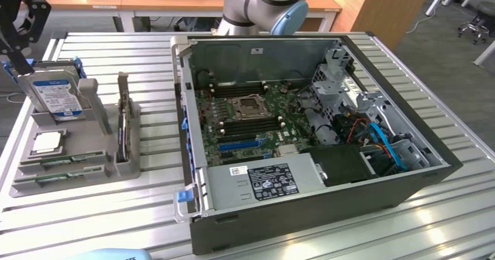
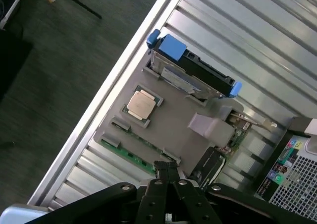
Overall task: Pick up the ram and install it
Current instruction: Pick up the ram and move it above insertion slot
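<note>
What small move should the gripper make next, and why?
Probably open the black gripper: it is shut above the grey holder tray, where a long green ram stick lies in its slot. While shut, it could not take the stick.

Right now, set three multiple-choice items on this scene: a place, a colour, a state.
1. The tray stands: A. on the exterior view's left of the case B. on its right C. inside it
2. The ram is: A. red B. green C. white
3. The end effector is: A. open B. shut on the ram C. shut, empty

A: the tray sits off the case's left wall. B: its board is green. C: closed on nothing; the ram lies in the tray.
</note>
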### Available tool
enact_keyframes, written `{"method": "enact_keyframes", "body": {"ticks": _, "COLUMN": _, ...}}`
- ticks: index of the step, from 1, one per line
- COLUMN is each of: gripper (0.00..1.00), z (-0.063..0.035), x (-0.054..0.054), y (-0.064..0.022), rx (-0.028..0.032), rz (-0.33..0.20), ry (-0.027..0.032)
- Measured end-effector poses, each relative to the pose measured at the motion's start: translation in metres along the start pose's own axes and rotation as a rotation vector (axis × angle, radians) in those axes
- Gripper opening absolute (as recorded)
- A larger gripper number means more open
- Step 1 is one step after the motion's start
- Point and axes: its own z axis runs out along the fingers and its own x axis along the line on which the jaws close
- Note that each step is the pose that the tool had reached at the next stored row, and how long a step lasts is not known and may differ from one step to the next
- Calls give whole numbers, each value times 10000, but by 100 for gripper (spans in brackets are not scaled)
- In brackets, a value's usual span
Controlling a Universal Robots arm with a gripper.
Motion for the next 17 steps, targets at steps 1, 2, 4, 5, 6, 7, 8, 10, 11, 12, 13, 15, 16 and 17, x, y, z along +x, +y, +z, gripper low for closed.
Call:
{"method": "enact_keyframes", "body": {"ticks": 1, "gripper": 10, "z": 0, "x": 0, "y": 0, "rx": -3, "rz": -178, "ry": 7}}
{"method": "enact_keyframes", "body": {"ticks": 2, "gripper": 10, "z": 0, "x": 0, "y": 0, "rx": -7, "rz": -349, "ry": 14}}
{"method": "enact_keyframes", "body": {"ticks": 4, "gripper": 10, "z": 0, "x": 0, "y": 0, "rx": -13, "rz": -717, "ry": 29}}
{"method": "enact_keyframes", "body": {"ticks": 5, "gripper": 10, "z": 1, "x": 0, "y": 0, "rx": -17, "rz": -893, "ry": 36}}
{"method": "enact_keyframes", "body": {"ticks": 6, "gripper": 10, "z": 0, "x": 0, "y": 0, "rx": -20, "rz": -1070, "ry": 44}}
{"method": "enact_keyframes", "body": {"ticks": 7, "gripper": 10, "z": 1, "x": 0, "y": 0, "rx": -23, "rz": -1246, "ry": 51}}
{"method": "enact_keyframes", "body": {"ticks": 8, "gripper": 10, "z": 1, "x": 0, "y": 0, "rx": -26, "rz": -1423, "ry": 58}}
{"method": "enact_keyframes", "body": {"ticks": 10, "gripper": 10, "z": 1, "x": 0, "y": 0, "rx": -32, "rz": -1773, "ry": 73}}
{"method": "enact_keyframes", "body": {"ticks": 11, "gripper": 10, "z": 1, "x": 0, "y": 0, "rx": -36, "rz": -1954, "ry": 81}}
{"method": "enact_keyframes", "body": {"ticks": 12, "gripper": 10, "z": 1, "x": 0, "y": 0, "rx": -39, "rz": -2137, "ry": 89}}
{"method": "enact_keyframes", "body": {"ticks": 13, "gripper": 10, "z": 1, "x": 0, "y": 0, "rx": -42, "rz": -2312, "ry": 96}}
{"method": "enact_keyframes", "body": {"ticks": 15, "gripper": 10, "z": 1, "x": 0, "y": 0, "rx": -48, "rz": -2662, "ry": 110}}
{"method": "enact_keyframes", "body": {"ticks": 16, "gripper": 10, "z": 1, "x": 0, "y": 0, "rx": -51, "rz": -2836, "ry": 118}}
{"method": "enact_keyframes", "body": {"ticks": 17, "gripper": 10, "z": 1, "x": 0, "y": 0, "rx": -54, "rz": -3002, "ry": 124}}
